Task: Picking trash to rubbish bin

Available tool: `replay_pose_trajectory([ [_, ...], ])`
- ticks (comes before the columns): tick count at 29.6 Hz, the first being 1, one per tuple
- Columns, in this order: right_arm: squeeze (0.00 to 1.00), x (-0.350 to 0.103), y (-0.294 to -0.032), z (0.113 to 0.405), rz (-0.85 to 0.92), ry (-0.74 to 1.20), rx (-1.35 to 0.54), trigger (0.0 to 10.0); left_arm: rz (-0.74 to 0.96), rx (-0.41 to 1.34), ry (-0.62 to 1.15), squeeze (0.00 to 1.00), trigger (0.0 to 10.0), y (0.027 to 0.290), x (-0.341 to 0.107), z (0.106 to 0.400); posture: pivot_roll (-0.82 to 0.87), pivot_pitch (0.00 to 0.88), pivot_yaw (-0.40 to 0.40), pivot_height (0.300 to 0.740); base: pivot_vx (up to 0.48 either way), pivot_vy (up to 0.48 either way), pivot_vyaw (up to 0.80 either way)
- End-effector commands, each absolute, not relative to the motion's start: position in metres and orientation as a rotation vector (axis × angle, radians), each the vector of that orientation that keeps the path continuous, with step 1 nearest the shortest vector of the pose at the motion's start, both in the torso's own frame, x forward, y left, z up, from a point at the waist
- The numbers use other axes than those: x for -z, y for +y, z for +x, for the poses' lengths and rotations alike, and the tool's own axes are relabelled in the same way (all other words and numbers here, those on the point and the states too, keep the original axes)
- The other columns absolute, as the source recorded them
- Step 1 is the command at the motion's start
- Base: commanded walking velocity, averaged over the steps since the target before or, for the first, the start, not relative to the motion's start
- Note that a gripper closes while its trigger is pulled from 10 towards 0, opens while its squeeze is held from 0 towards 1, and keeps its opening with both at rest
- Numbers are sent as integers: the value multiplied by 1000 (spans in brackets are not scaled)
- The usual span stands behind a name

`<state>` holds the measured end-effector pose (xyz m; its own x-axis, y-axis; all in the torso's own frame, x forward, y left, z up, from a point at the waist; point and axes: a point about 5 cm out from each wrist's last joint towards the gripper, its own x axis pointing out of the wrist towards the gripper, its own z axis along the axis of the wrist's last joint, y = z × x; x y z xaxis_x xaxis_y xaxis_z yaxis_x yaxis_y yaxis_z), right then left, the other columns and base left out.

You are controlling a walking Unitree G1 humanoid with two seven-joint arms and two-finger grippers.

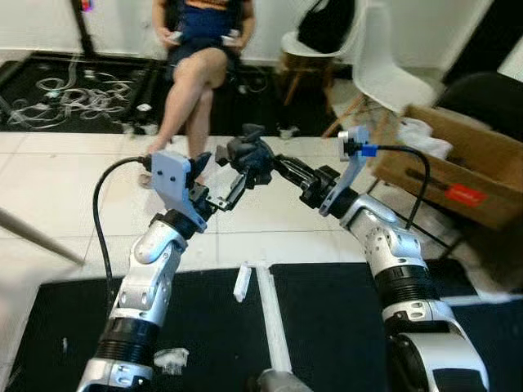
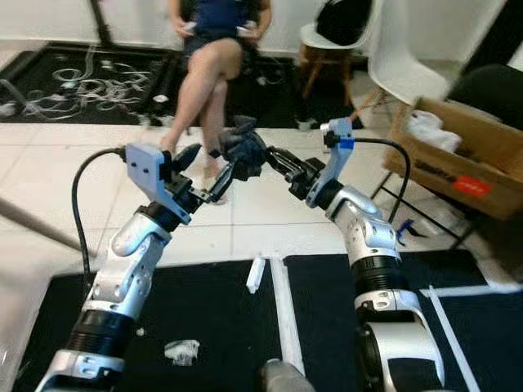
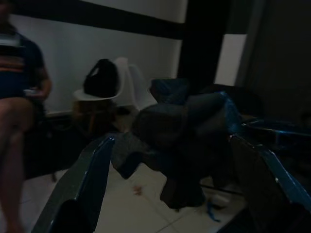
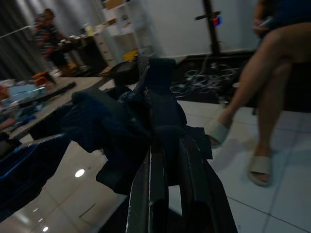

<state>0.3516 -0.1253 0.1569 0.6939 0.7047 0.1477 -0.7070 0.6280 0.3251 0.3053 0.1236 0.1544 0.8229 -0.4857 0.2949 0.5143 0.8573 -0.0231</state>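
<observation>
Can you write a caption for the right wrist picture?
Right gripper pinching a crumpled dark cloth while a person sits ahead.

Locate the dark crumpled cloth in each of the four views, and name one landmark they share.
Left eye view: the dark crumpled cloth is at upper centre, held up between the two arms by the right tool.
Right eye view: upper centre, just left of middle.
Left wrist view: centre, between the left tool's fingers.
Right wrist view: centre-left, above that tool's fingers.
Shared landmark: the seated person's legs.
</observation>
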Motion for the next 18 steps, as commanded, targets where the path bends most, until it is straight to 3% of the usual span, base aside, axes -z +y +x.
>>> replay_pose_trajectory([
  [1, 0, -157, -127, 351, 346, -11, -808, 10000, -103, 540, -290, 0, 10000, 122, -154, 305, -36, 0, -54, 740, 0, 0, -775],
  [12, 0, -150, -127, 340, 174, -4, -926, 10000, -97, 542, -297, 0, 10000, 123, -154, 303, -31, 0, -54, 740, 0, 0, -775],
  [18, 0, -148, -126, 340, 171, 0, -924, 10000, -89, 580, -282, 0, 10000, 122, -150, 299, -32, 0, -51, 740, 0, 0, -775],
])
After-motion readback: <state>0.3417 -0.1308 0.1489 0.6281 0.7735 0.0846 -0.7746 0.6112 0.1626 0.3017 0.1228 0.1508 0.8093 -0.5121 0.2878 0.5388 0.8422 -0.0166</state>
